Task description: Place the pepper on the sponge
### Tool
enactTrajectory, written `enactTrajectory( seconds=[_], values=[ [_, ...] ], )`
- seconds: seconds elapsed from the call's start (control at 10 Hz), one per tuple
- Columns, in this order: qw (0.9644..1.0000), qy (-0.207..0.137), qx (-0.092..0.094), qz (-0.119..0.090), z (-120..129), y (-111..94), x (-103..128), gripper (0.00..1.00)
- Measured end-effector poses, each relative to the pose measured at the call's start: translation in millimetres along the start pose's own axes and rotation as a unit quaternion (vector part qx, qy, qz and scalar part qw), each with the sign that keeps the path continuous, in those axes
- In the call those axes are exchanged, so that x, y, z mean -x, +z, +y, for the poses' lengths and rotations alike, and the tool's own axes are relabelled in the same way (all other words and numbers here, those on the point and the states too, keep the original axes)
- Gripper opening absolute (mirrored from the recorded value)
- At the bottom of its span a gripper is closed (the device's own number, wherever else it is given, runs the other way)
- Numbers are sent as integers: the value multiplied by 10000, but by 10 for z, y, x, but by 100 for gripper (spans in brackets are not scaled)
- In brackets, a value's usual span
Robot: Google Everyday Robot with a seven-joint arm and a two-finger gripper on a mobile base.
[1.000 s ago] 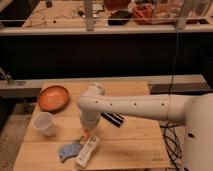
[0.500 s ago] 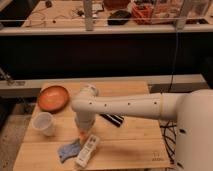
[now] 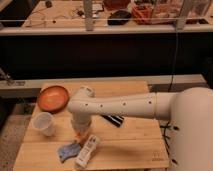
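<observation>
Pepper (image 3: 80, 137): a small orange patch at the tip of the gripper (image 3: 79, 131), over the front-left part of the table (image 3: 130, 147). The gripper points straight down from the white arm (image 3: 120, 106), which reaches in from the right. It is closed tight, pinching the pepper, and only the orange lower end shows beneath it. The stem cannot be made out.

Sponge (image 3: 66, 151): blue, flat on the table, just below and left of the pepper. Cannot tell whether the pepper touches it.

Packet (image 3: 86, 150): white, lying slantwise just right of the sponge, against or over its edge and near under the gripper.

Cup (image 3: 44, 123): white, upright, left of the gripper and apart from it.

Bowl (image 3: 52, 97): orange, at the back-left corner, behind the cup.

Striped object (image 3: 114, 120): dark, lying on the table right of the gripper, partly under the arm.
</observation>
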Motion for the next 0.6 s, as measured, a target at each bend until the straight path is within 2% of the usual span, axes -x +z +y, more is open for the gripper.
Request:
enactTrajectory(
  seconds=[0.3, 0.5, 0.6],
  values=[
    [9999, -124, -7, -55, -67, 42, 91, 18],
    [9998, -161, -4, -71, -54, 52, 88, 23],
    [9998, -198, -2, -79, -72, 63, 110, 30]
  ],
)
